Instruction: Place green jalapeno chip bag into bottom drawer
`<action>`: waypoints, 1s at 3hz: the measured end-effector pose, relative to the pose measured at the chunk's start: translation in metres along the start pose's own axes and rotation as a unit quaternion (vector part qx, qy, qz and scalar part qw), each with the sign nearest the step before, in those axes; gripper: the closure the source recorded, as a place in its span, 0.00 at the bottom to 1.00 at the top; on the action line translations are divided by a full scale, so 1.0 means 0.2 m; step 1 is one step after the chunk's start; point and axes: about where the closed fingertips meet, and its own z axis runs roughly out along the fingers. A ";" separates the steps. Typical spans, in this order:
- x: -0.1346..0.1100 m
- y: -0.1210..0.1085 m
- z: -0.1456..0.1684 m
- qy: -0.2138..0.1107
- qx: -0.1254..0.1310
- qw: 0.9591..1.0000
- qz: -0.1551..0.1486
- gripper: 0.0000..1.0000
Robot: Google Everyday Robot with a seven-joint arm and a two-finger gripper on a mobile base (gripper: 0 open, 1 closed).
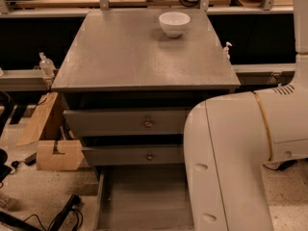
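The bottom drawer [144, 201] stands pulled open at the foot of the grey cabinet [144, 57], and its flat floor is bare. The green jalapeno chip bag is out of view. My gripper is out of view too. Only my white arm shows: a thick link [231, 167] crosses the lower right and covers the drawer's right side, and another part rises along the right edge [301, 23]. A white bowl [174, 23] sits on the cabinet top near the back.
Two shut drawer fronts with round knobs [148, 123] sit above the open drawer. A cardboard box [53, 153] and cables lie on the floor at left. A small bottle [45, 64] stands left of the cabinet and another [225, 49] stands right. A wooden desk runs behind.
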 end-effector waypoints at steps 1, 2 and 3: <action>-0.02 0.00 0.00 -0.002 0.000 1.000 0.000 1.00; -0.01 0.05 -0.10 0.011 -0.017 1.000 0.003 1.00; -0.01 0.12 -0.30 0.005 -0.046 0.999 0.025 1.00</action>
